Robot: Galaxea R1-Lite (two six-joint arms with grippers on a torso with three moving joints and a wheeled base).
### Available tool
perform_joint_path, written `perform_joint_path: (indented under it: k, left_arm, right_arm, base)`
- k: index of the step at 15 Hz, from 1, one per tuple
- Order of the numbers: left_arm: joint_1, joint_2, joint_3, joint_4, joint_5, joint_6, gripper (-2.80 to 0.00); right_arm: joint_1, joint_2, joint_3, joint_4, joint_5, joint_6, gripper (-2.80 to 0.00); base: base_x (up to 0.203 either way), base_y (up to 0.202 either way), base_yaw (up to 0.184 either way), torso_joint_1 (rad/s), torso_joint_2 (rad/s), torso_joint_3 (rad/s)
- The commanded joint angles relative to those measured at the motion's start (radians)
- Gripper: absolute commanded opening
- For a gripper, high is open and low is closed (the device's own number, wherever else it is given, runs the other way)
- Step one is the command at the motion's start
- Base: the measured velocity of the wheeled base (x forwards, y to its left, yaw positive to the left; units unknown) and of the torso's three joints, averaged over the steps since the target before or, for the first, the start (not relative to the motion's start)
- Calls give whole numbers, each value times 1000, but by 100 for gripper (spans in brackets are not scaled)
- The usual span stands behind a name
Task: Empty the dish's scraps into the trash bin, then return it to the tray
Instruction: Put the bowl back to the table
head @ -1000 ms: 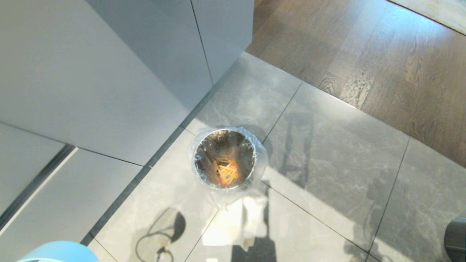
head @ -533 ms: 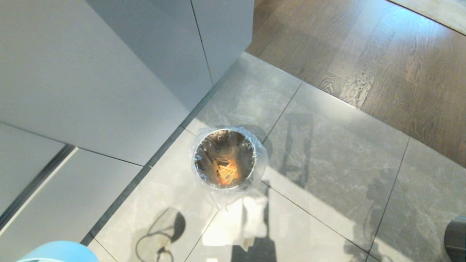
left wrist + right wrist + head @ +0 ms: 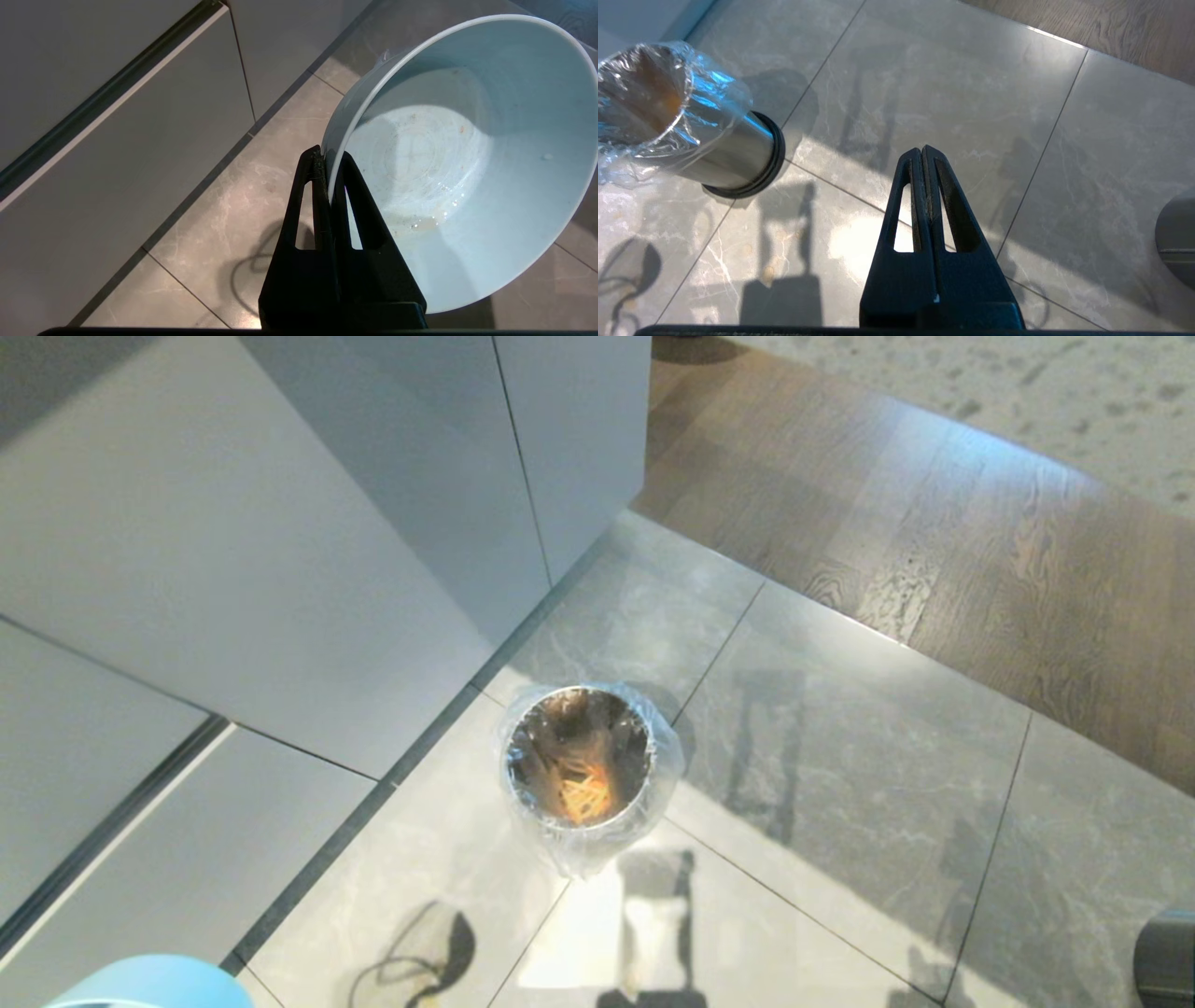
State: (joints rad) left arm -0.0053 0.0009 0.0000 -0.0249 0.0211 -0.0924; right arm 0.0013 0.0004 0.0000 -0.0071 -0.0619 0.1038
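Between the left gripper's (image 3: 329, 161) pinched fingers sat the emptied dish's (image 3: 467, 154) rim; the right gripper (image 3: 923, 154) was closed, holding nothing.

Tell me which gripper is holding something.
The left gripper: its jaws pinch the rim of the pale blue dish. The right gripper is shut on nothing, above bare floor tiles.

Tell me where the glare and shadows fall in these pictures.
Head view: sunlit patch and dark shadows on the floor tiles below the trash bin. Right wrist view: glare on the bin's plastic liner. Left wrist view: shadow across the dish.
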Motion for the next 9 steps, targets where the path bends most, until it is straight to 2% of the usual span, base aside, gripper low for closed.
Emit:
perform_joint_path:
  k: [1,9]
  left_arm:
    - [-1,1,0,-1,0,-1,-280]
    - [0,1,0,-1,1,-1,-280]
  right_arm:
    - [0,0,0,-1,-1,0,-280]
    - [0,0,0,-1,-1,0,-280]
  base:
    - [0,0,0,3,-2,198]
    - [0,0,0,3,4,203]
